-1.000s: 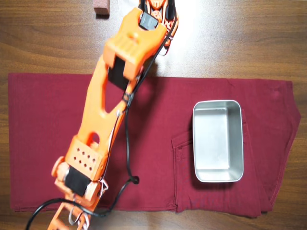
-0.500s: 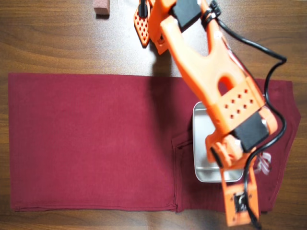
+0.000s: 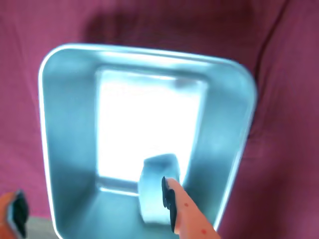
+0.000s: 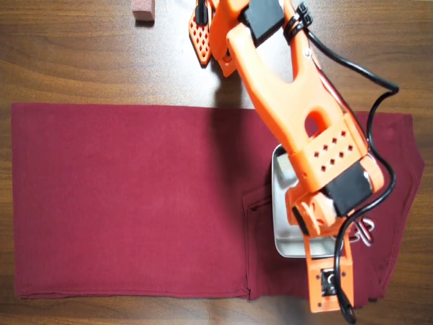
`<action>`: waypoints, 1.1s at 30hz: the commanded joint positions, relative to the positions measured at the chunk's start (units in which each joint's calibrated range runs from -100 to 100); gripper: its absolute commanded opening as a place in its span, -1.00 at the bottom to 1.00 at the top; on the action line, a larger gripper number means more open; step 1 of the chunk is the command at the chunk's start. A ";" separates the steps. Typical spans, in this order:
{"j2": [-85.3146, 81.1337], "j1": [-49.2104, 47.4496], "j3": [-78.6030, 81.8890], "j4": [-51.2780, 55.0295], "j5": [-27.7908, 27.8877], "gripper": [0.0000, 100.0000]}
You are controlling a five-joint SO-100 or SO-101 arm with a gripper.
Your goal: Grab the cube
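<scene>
In the wrist view the small pale cube (image 3: 157, 186) lies inside the metal tray (image 3: 65, 129), near its close wall, blurred and tinted bluish. My gripper (image 3: 92, 199) is open above the tray. One orange finger (image 3: 185, 214) is just right of the cube and the other finger (image 3: 12, 214) is far off at the lower left, outside the tray's rim. Neither finger grips the cube. In the overhead view the orange arm (image 4: 318, 156) covers most of the tray (image 4: 279, 203), and the jaws are hidden under it, but the cube shows at the tray's far left corner.
A maroon cloth (image 4: 128, 203) covers the wooden table (image 4: 81, 61) under the tray. A reddish-brown block (image 4: 143, 10) sits at the far edge on bare wood. Black cables (image 4: 379, 115) loop to the right of the arm.
</scene>
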 commanded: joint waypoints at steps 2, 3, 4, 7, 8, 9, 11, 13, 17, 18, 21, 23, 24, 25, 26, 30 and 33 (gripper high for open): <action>-3.06 3.79 0.65 -5.60 2.30 -0.58; -7.50 6.86 6.11 -18.05 2.34 -0.82; -12.21 10.60 13.12 -30.68 3.32 -0.96; -24.01 20.87 33.24 -56.50 8.99 -1.00; -27.92 23.75 37.60 -57.97 10.06 -1.00; -32.89 25.86 43.07 -58.16 11.38 -1.00; -43.45 29.61 54.72 -57.60 13.28 -1.00; -55.26 30.66 66.19 -50.60 13.58 -1.00; -78.16 33.73 89.77 -34.83 13.53 -0.99; -83.05 34.69 94.50 -31.88 13.72 -0.99; -95.83 35.75 103.42 -22.56 13.53 -0.99; -102.22 34.98 104.61 -13.25 12.45 -1.00; -102.22 34.79 104.61 -11.41 11.97 -1.00; -102.22 34.60 104.61 -9.01 11.48 -1.00; -102.22 34.60 104.61 -4.31 11.67 -1.00; -102.31 35.75 104.70 1.50 9.67 -0.99; -102.31 35.75 104.70 1.50 9.82 -0.99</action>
